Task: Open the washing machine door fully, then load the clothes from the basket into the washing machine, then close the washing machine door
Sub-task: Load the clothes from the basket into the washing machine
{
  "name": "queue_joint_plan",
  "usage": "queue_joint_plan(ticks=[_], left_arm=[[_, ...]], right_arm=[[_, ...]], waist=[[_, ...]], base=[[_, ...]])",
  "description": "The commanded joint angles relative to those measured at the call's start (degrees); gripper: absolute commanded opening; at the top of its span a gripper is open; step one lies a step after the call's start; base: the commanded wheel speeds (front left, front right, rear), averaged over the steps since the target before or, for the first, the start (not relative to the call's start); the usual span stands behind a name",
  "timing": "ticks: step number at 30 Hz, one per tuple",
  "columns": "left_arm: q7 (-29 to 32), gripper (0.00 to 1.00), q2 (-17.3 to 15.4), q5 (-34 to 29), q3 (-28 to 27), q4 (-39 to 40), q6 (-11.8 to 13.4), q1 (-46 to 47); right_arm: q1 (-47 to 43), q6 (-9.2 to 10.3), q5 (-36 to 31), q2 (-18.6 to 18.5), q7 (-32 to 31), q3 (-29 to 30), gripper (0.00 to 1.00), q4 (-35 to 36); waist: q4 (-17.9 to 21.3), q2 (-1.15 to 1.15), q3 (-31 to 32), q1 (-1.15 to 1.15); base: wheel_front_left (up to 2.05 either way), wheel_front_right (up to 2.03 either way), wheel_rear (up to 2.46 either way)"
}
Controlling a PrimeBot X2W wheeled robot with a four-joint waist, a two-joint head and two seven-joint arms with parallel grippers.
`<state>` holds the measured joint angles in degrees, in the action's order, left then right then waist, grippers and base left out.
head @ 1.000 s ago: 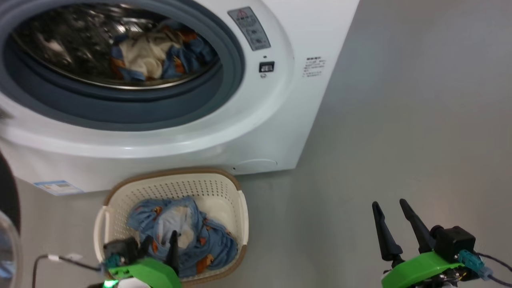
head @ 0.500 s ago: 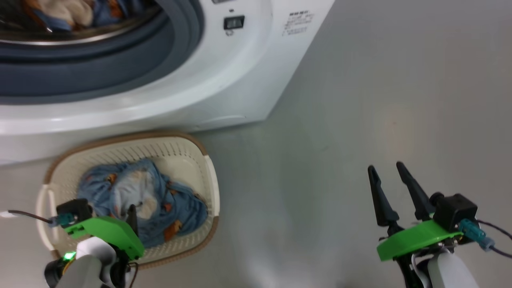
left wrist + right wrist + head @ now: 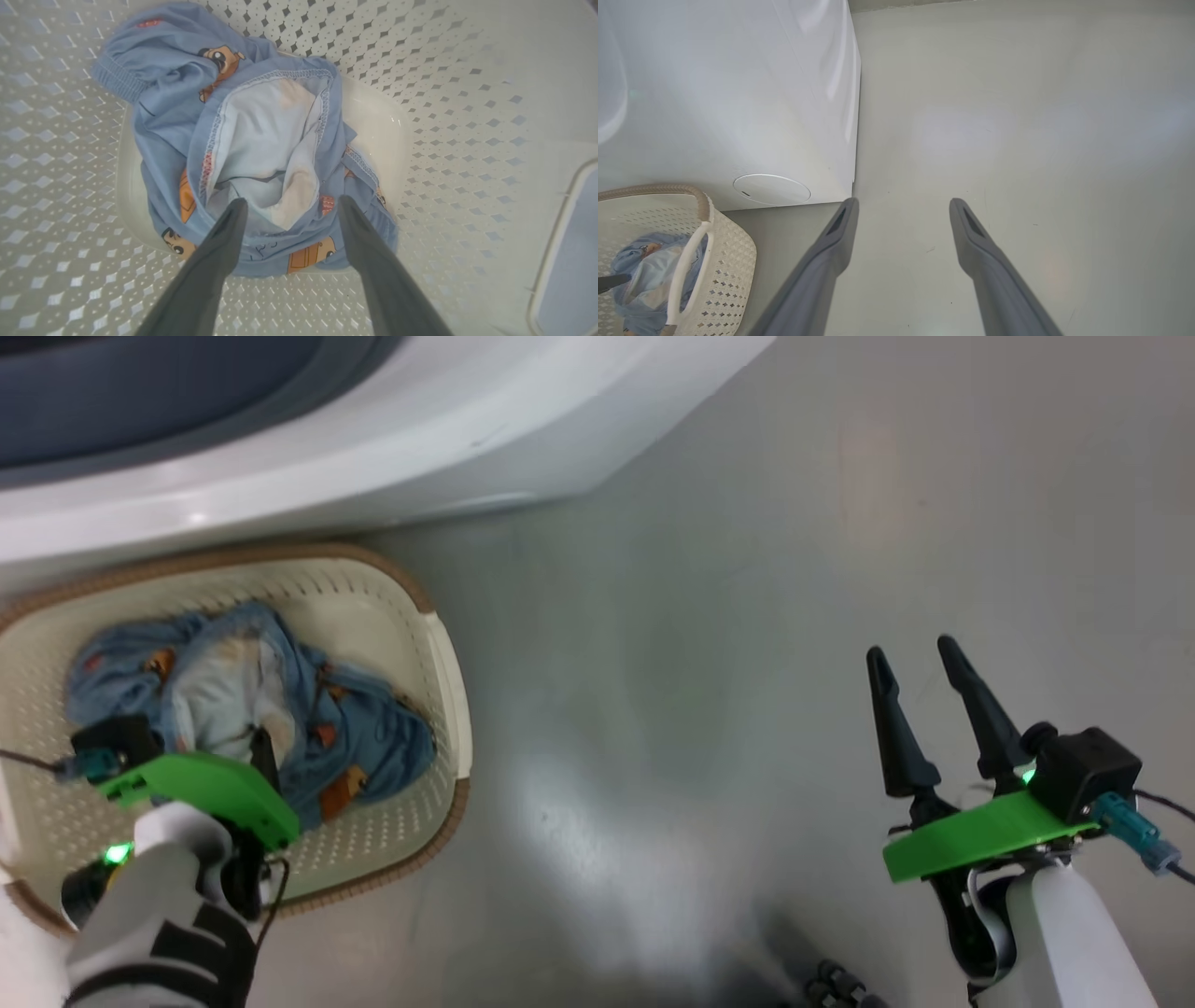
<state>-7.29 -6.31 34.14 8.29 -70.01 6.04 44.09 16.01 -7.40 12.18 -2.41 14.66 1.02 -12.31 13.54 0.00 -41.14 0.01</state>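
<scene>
**Left hand spread over the clothes in the basket, right hand spread over the floor**

The left hand (image 3: 290, 201) is seen at the lower left of the head view, inside the outline of the basket (image 3: 448, 672). In the left wrist view its two dark fingers are held wide apart and nothing is gripped between them. The clothes (image 3: 261, 140) are bunched on the basket's bottom directly beyond the fingertips. A pale inner side of the light-blue fabric is framed between the two tips, and orange cartoon prints are shown at the lower edge of the heap. Whether the tips are touching the cloth cannot be told.

The basket is set on the grey floor (image 3: 700, 616) at the left of the head view, just below the front of the washing machine (image 3: 373, 439). The machine's white body is spread across the upper left of that frame, and a strip of its grey gasket (image 3: 140, 392) is cut off by the top edge.

The right hand (image 3: 912, 651) is found at the lower right of the head view, well apart from the basket. Its fingers are likewise spread, nothing is held, and they are pointed up the frame over the floor. In the right wrist view the basket and clothes are placed at the lower left, and a round cover (image 3: 771, 189) is seen low on the machine's front.
</scene>
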Motion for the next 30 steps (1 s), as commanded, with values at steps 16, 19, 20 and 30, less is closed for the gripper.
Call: queue_joint_plan(ticks=[16,19,20,30], left_arm=[[-2.03,1.00,-5.45,-0.82,0.04,-2.93,4.04,9.50],[-1.96,1.00,-5.83,-0.99,0.31,-3.10,4.71,11.01],[-1.84,1.00,-5.85,-1.10,0.46,-3.16,5.08,11.42],[-1.43,0.96,-5.20,-1.64,1.79,-3.59,6.72,12.74]], right_arm=[[1.58,-0.09,0.42,-0.48,0.34,-2.51,1.00,5.47],[1.76,-0.09,0.81,-0.48,0.34,-2.96,1.00,6.13],[1.82,-0.09,0.94,-0.48,0.34,-3.05,1.00,6.26],[2.02,-0.09,1.43,-0.47,0.34,-3.59,1.00,6.48]], waist=[[1.48,0.00,-13.36,-0.01],[1.98,0.00,-14.66,-0.01],[2.15,0.00,-15.06,-0.01],[3.05,0.00,-16.48,-0.01]], base=[[0.00,0.00,0.00],[0.00,0.00,0.00],[0.00,0.00,0.00],[0.00,0.00,0.00]])
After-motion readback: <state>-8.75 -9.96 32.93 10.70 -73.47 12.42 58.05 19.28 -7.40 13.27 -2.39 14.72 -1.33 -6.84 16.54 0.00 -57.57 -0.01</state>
